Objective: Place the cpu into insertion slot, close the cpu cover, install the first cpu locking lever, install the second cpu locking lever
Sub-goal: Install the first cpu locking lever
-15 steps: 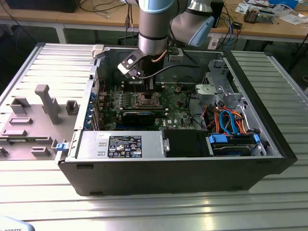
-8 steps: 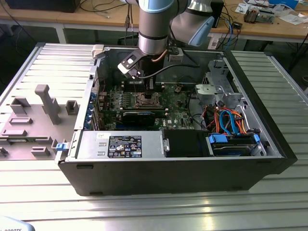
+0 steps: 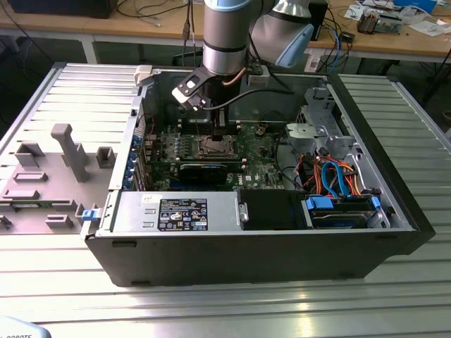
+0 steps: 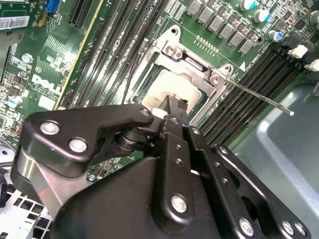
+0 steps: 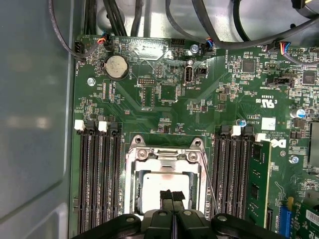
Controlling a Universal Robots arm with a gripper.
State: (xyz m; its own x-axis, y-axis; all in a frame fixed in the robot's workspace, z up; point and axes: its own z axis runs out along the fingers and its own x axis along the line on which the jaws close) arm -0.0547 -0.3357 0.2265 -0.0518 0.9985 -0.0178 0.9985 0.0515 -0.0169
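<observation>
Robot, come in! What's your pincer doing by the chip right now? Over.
Pincer shut, tips over the chip. Chip seated, metal frame down around it. One thin lever sticks out over the memory slots.

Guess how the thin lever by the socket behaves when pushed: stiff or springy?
The lever is a long bare metal rod, so probably springy along its length rather than floppy. It is thin and smooth, so the claw may slip off it. It seems anchored at the socket corner, so it likely swings, not slides.
</observation>
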